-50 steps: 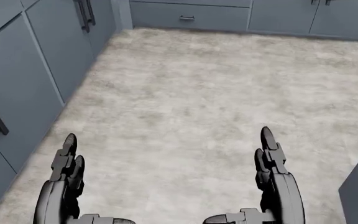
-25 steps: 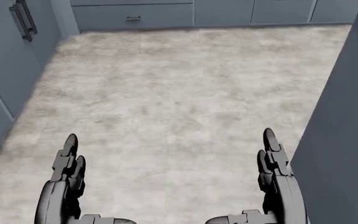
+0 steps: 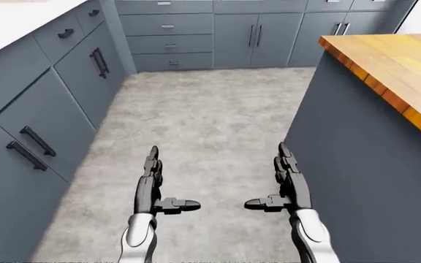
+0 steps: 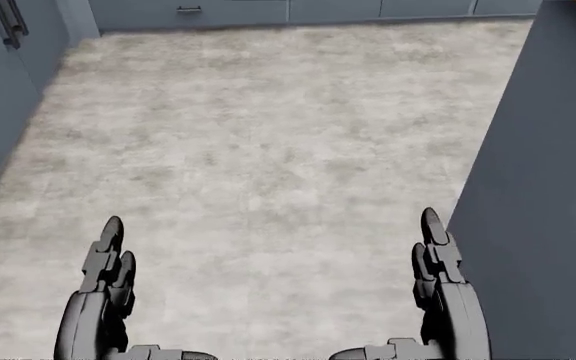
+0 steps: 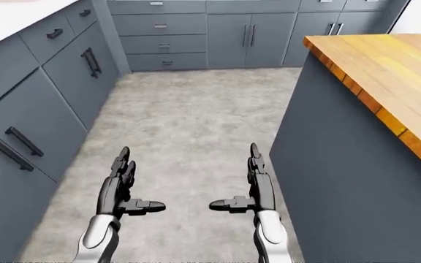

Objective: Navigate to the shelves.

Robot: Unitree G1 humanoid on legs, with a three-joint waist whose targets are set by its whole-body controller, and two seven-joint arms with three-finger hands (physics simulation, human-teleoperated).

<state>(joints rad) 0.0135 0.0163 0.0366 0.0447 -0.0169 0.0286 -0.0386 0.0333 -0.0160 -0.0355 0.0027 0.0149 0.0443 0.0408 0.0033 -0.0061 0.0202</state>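
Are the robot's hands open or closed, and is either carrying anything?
Both open and empty. The left hand and right hand show fingers straight, thumbs pointing inward, only bare floor beneath them.

floor — mottled grey stone | island — stands on it

We see a kitchen aisle with a mottled grey stone-look floor. Grey-blue base cabinets with dark bar handles line the left of the left-eye view beneath a white countertop. More drawers and doors run across the top. At right stands an island with a grey side panel and a butcher-block top. Lighting is even and soft.
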